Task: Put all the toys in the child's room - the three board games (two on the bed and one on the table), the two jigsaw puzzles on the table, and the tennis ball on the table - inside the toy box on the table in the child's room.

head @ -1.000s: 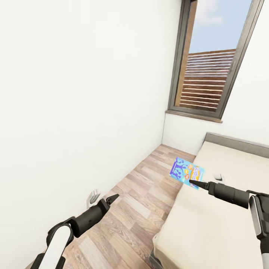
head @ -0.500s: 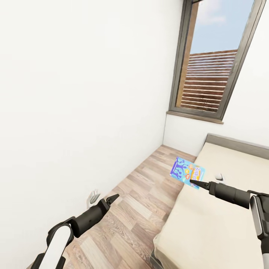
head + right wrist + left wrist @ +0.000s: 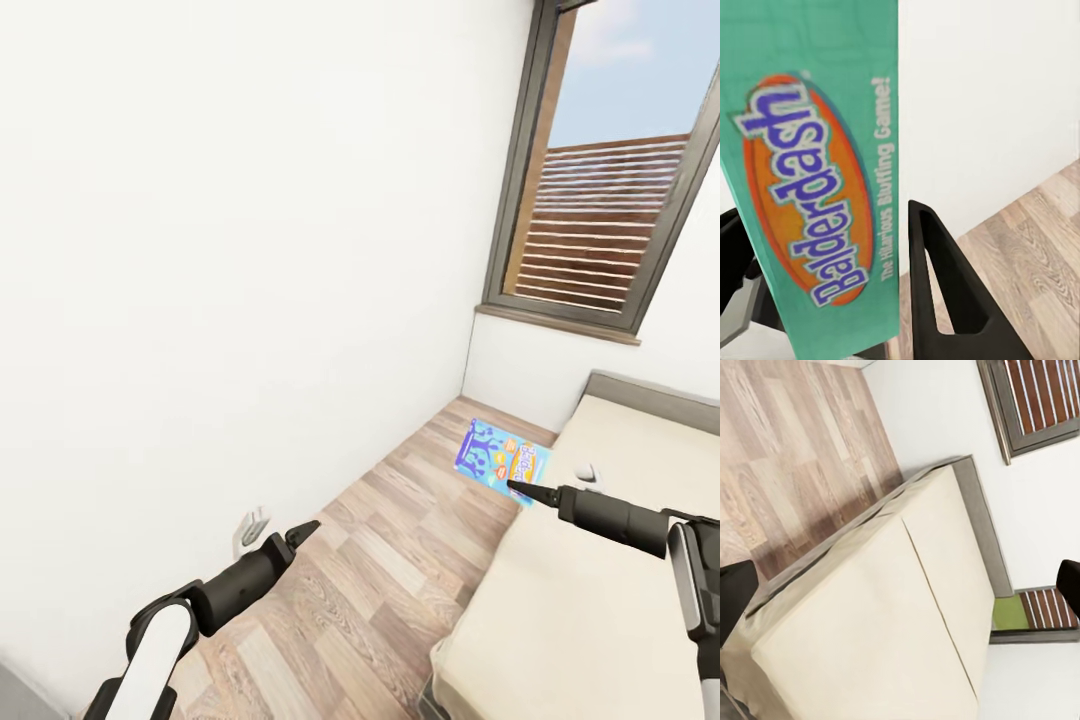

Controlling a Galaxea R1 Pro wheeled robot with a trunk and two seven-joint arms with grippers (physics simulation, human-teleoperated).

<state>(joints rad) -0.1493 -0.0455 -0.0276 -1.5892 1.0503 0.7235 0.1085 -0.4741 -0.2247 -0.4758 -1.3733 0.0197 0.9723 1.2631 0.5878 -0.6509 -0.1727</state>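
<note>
Overhead, board game (image 3: pixel 500 461) beyond bed (image 3: pixel 590 600) edge

The camera has swung left — window (image 3: pixel 610 215) and bed (image 3: pixel 600 590) sit further right.

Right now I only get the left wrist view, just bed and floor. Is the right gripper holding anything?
Observer: Yes. The right gripper is shut on a light blue board game, held up in the air near the bed.
Operator: Which game is it?
Observer: The right wrist view reads "Balderdash" on the box's teal side, between the two fingers.
Operator: And where is my left arm?
Observer: The left gripper hangs empty above the wood floor.
</note>
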